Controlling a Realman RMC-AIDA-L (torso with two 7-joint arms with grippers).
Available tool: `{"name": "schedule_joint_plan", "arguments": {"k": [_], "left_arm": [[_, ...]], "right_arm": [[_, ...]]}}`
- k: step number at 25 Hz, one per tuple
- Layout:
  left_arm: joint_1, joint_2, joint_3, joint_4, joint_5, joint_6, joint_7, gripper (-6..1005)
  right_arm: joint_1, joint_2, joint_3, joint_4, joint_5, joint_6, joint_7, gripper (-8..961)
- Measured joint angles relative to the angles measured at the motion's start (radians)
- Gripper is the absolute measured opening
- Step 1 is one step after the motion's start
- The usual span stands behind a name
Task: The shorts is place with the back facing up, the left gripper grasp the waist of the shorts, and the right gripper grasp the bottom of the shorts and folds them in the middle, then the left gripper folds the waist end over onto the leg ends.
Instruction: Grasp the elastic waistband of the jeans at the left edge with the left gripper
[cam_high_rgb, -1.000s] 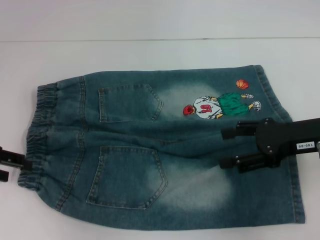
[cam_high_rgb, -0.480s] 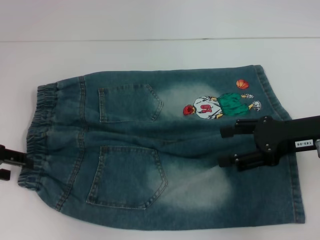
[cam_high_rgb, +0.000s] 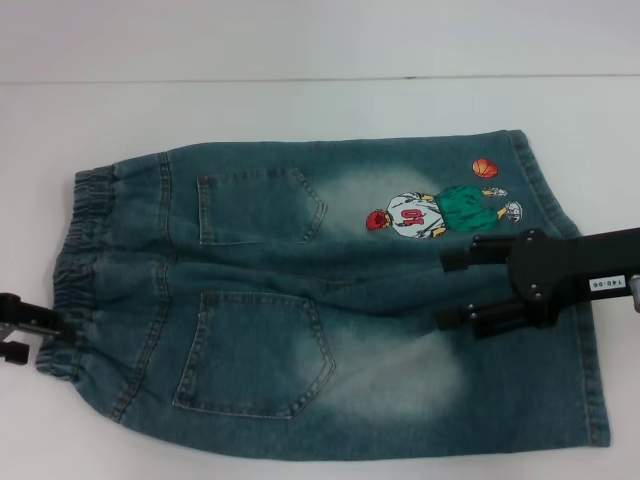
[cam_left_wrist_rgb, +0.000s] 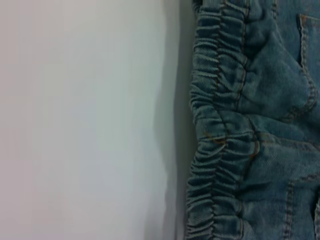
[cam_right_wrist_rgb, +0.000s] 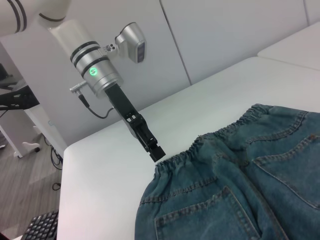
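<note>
Since a moment before, the left claw (cam_high_rgb: 22, 328) had crept a little nearer along the waistband and tilted, while the right claw (cam_high_rgb: 452, 290) had barely shifted. Around them the white tabletop (cam_high_rgb: 300, 110) carried only the garment; in the right wrist view a keyboard (cam_right_wrist_rgb: 42, 225) showed on the floor side beyond the tabletop's edge. Nothing stood between either claw and the cloth.

The shorts (cam_high_rgb: 300, 300) lay flat, back up, with the ruched waist (cam_high_rgb: 75, 270) to the left and the bottom of the shorts (cam_high_rgb: 575, 300) to the right, the cartoon (cam_high_rgb: 430, 212) on the far leg. The left claw sat at the near-left corner, one fingertip over the waistband's edge and the other just short of it, and I could not tell whether it pinched the cloth. The right claw hung over the right-hand part of the shorts, just near of the cartoon, its two fingers (cam_high_rgb: 470, 258) spread apart and pointing left, holding nothing.
</note>
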Motion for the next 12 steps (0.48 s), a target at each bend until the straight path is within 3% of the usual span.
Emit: {"name": "schedule_joint_plan", "arguments": {"k": [12], "left_arm": [[-0.005, -0.004, 0.024, -0.014, 0.0, -0.016, 0.0, 789]], "right_arm": [[0.0, 0.001, 0.0, 0.0, 0.0, 0.001, 0.0, 939]]}}
